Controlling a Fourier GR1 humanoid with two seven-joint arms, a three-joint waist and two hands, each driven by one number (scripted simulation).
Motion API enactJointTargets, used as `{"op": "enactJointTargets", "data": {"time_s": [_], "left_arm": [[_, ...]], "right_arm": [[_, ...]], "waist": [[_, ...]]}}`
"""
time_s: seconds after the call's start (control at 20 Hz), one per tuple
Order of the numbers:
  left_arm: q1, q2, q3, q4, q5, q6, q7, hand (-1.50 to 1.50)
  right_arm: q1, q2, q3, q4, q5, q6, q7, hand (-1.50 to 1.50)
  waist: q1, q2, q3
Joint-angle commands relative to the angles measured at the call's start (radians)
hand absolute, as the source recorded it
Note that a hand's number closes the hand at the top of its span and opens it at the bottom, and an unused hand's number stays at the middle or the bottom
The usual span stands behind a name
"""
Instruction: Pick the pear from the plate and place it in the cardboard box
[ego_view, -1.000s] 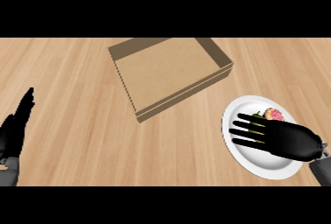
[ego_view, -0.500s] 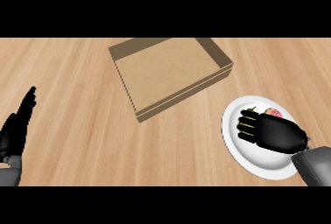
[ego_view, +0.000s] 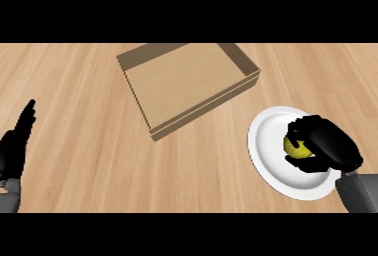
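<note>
Head view: wooden counter (ego_view: 88, 180); right hand (ego_view: 328, 142) clasps pear (ego_view: 295, 148), left hand (ego_view: 16, 147) flat.

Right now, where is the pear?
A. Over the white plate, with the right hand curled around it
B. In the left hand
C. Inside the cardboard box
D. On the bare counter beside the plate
A: the yellow-green pear shows between the curled fingers of the right hand above the white plate, while the cardboard box holds nothing and the left hand rests open at the left edge.
</note>
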Motion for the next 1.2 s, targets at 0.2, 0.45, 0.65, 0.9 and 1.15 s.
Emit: {"op": "enactJointTargets", "data": {"time_s": [0.2,0.45,0.65,0.9,1.15], "left_arm": [[0.012,0.003,-0.002,-0.014,0.004,-0.012,0.003,0.0],[-0.017,-0.023,-0.018,0.035,-0.023,0.001,-0.018,0.0],[-0.012,-0.01,0.003,0.018,-0.013,-0.021,-0.012,0.0],[-0.04,-0.025,0.0,0.021,-0.031,-0.017,-0.01,0.0],[-0.031,-0.062,-0.022,0.021,-0.044,-0.01,-0.01,0.0]], "right_arm": [[-0.051,0.137,-0.195,0.013,0.025,0.194,0.652,1.5],[-0.212,0.189,-0.132,-0.286,0.078,0.323,0.858,1.5],[-0.295,0.243,-0.079,-0.395,0.063,0.454,0.942,1.5],[-0.454,0.345,-0.068,-0.246,0.031,0.467,1.002,1.5],[-0.662,0.398,-0.153,-0.073,-0.039,0.423,1.051,1.5]], "waist": [[0.016,-0.011,-0.004],[0.016,-0.009,0.0],[0.029,-0.006,0.002],[0.039,-0.001,0.003],[0.049,0.002,0.003]]}}
